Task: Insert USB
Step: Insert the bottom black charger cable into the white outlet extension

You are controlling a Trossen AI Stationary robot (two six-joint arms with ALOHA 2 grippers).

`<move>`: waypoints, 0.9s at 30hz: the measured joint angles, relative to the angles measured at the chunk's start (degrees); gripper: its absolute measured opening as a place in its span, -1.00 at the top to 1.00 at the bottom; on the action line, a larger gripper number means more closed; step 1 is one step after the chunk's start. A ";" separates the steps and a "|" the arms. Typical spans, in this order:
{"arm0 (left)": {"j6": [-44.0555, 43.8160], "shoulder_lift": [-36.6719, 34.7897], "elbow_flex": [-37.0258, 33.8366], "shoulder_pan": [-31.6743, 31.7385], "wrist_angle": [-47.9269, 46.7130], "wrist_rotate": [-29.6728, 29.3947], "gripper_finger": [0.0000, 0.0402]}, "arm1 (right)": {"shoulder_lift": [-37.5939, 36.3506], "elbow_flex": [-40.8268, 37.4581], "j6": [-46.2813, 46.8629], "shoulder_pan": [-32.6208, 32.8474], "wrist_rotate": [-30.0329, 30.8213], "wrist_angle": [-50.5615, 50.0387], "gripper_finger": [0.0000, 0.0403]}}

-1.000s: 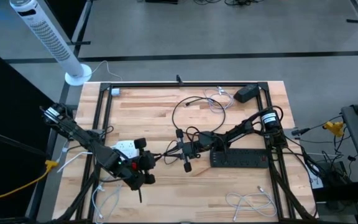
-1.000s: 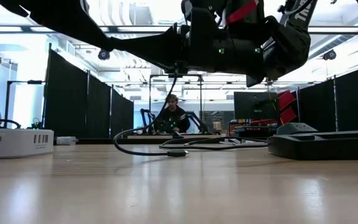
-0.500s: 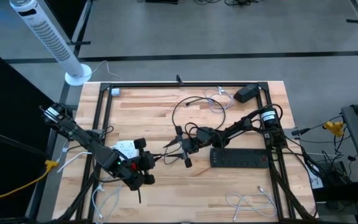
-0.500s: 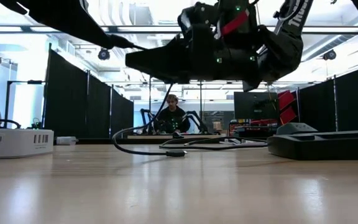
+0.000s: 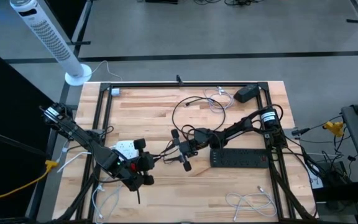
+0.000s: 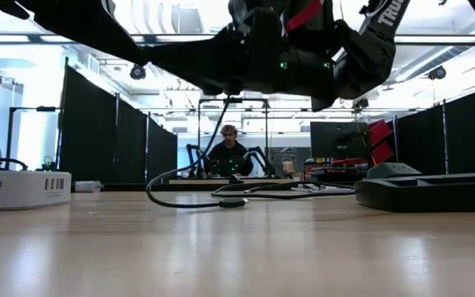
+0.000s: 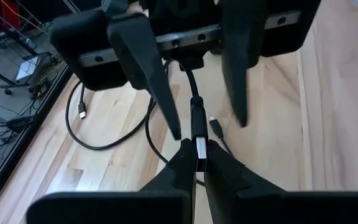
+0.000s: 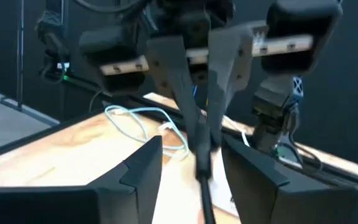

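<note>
- Left gripper (image 7: 195, 163): clamped on the plug (image 7: 199, 148) of the black cable (image 7: 195, 102). The left wrist view shows the metal tip sitting between the two fingertips, cable running away from them.
- Right gripper (image 8: 194, 163): jaws parted, one on each side of the same cable and not pressing on it, as both wrist views show. Judged released.
- Position: both grippers meet in the air above the middle of the table (image 5: 148, 106); the cable loops back across the wood behind them.
- Target: the white charger (image 6: 19, 188), with its row of ports facing the low view, lies on the table just beside the left arm.
- Black power strip (image 5: 241, 158): lies near the right arm; not part of this step as far as can be judged.
- Step in hand, as a judgement: the plug now rests with the left gripper alone, held by its metal tip while the right gripper takes a new grip on it.
- Recommendation: close the right gripper on the plug again; keep the left grip firm and the plug level.
- Recommendation: line the metal tip square to a port before pushing; a tilted approach risks jamming or sliding the light charger.
- Risk: cable slack may tug the plug off line.
</note>
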 joint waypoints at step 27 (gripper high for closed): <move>-0.43 -0.01 -0.04 -0.18 0.05 0.64 0.97 | 0.00 1.07 -4.50 0.14 0.19 -2.64 0.73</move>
